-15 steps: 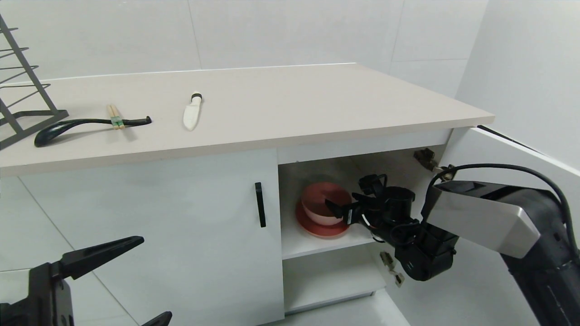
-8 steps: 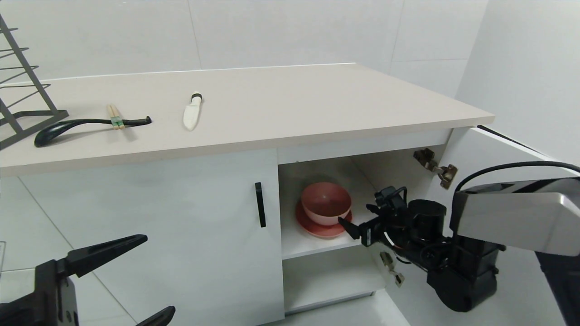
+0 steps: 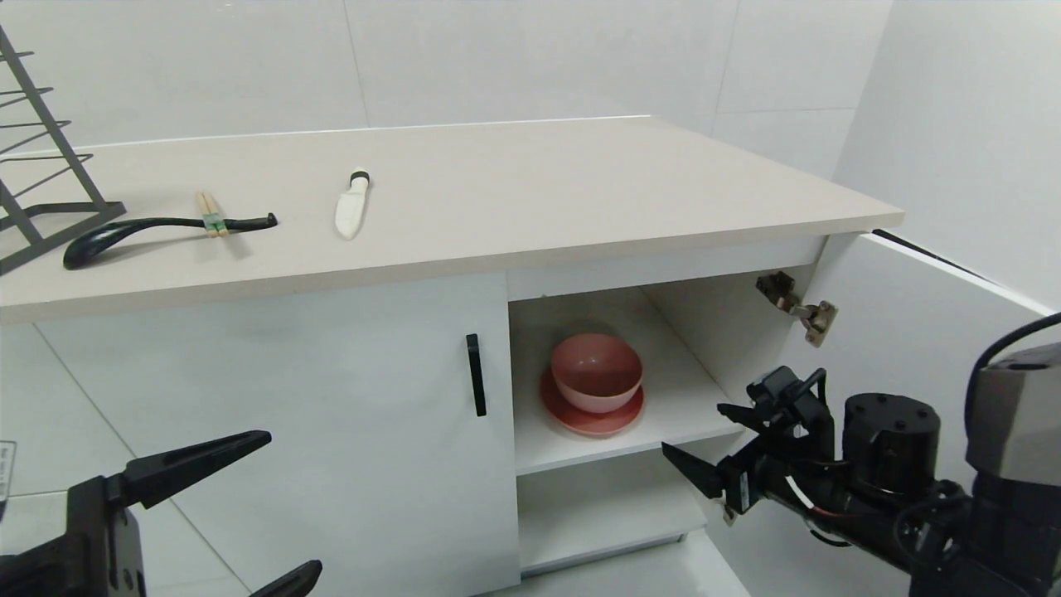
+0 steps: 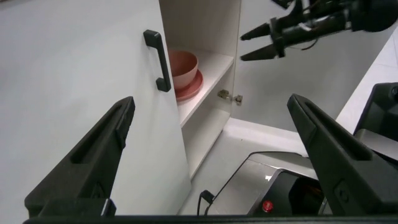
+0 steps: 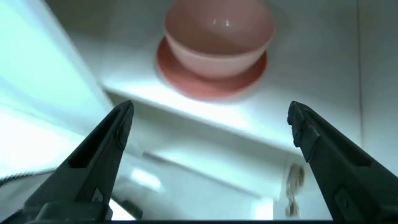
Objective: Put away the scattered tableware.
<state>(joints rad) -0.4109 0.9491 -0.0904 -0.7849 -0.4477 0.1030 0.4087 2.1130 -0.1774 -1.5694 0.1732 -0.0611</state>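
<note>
Head view: the right tool (image 3: 691,428) is spread wide with nothing in it, hanging just outside the open cabinet (image 3: 721,323), about level with the shelf edge. Ahead of its tips, well apart from them, a pink bowl (image 3: 597,371) sits on a red plate (image 3: 593,421) on the upper shelf (image 3: 680,406). The left tool (image 3: 294,501) is low, also spread and empty, in front of the shut door (image 3: 331,414) with its black handle (image 3: 475,375). Up on the desk (image 3: 539,199), above and beyond the left tool, there's a black ladle (image 3: 87,245) with 2 chopsticks (image 3: 211,214) lying across its handle. A white knife (image 3: 352,207) is near them, and a wire rack (image 3: 108,210) is at the far end.

Left wrist view: the 2 fingers stand far apart, with the handle between them farther off. Bowl and plate peek past the door's edge. The right tool is beyond, tips toward the cabinet.

Right wrist view: fingers spread, bowl on plate straight ahead between them, touching neither.
</note>
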